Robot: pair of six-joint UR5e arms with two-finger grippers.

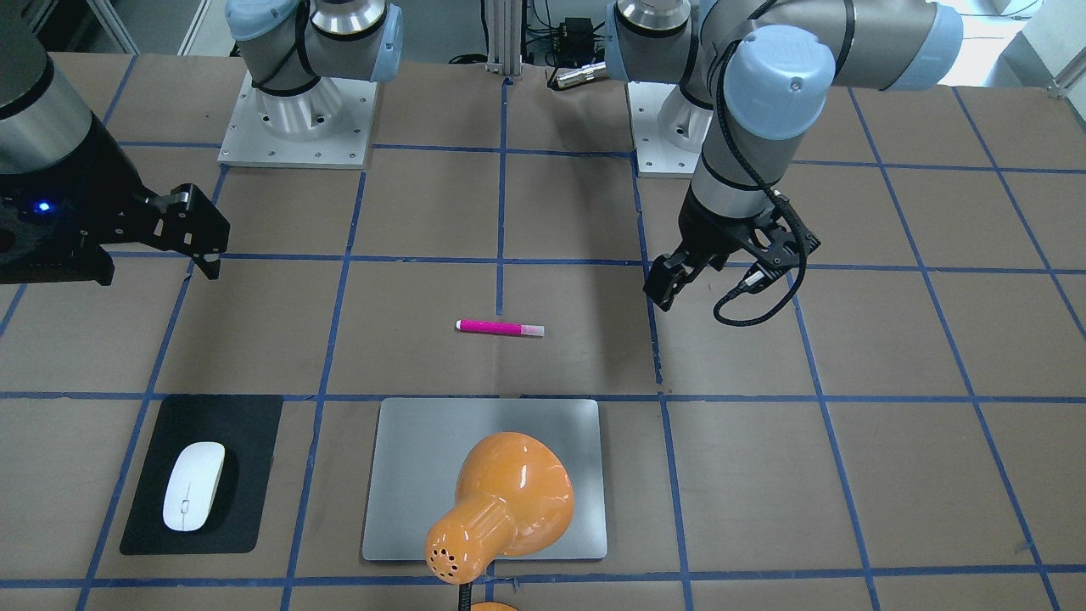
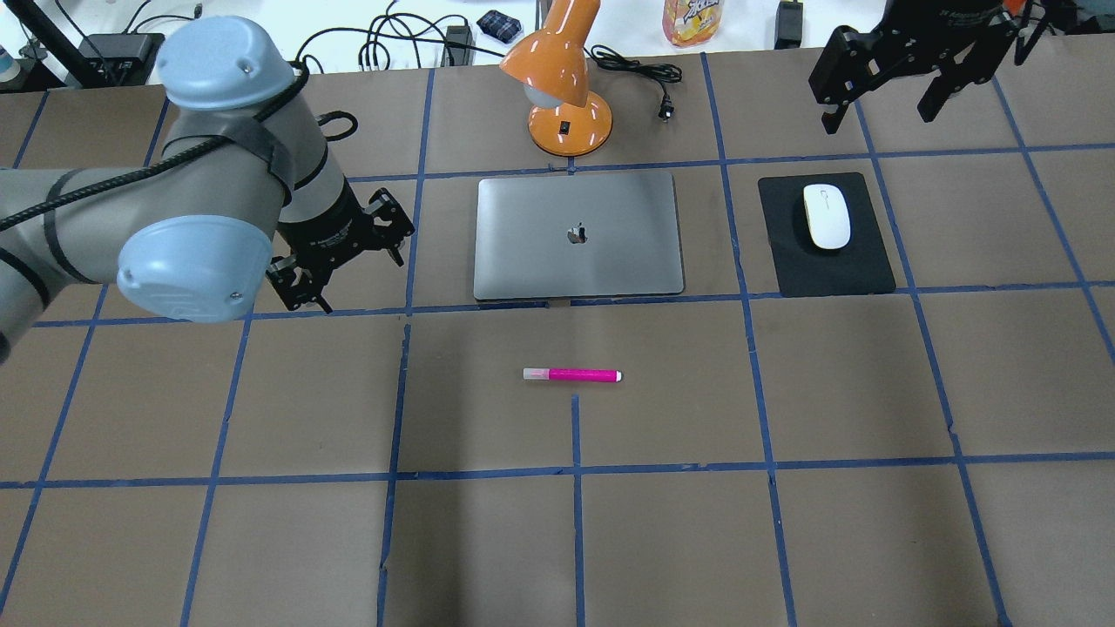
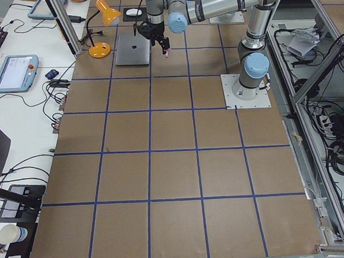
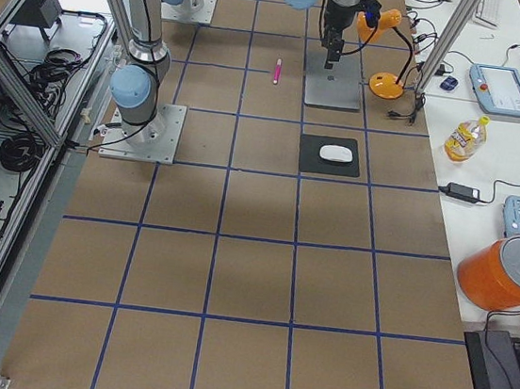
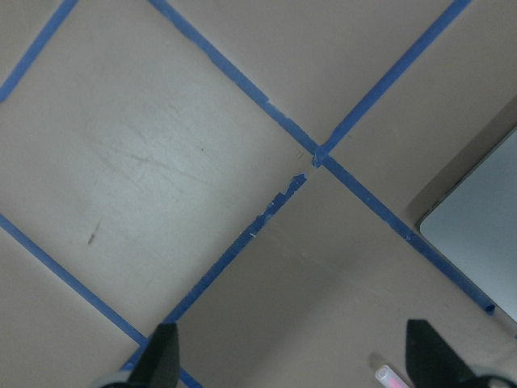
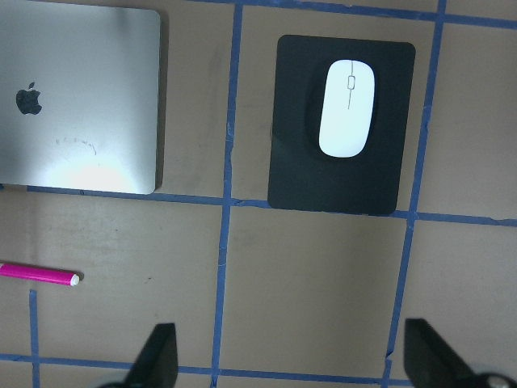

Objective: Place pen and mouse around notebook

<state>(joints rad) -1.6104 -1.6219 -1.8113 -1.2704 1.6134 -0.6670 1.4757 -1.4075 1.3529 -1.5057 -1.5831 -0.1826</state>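
Magenta pen (image 2: 572, 374) flat, white mouse (image 2: 826, 216), silver notebook (image 2: 540, 252)

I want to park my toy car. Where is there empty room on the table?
Biggest bare stretch: the brown squares on the robot's side of the pen. Also a strip between the laptop and the black mouse mat. Crowded: the far edge, around the orange lamp.

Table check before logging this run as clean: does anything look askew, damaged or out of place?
Only the blue tape, ragged and torn near a grid crossing. The notebook, mouse and pen lie flat and square to the grid.
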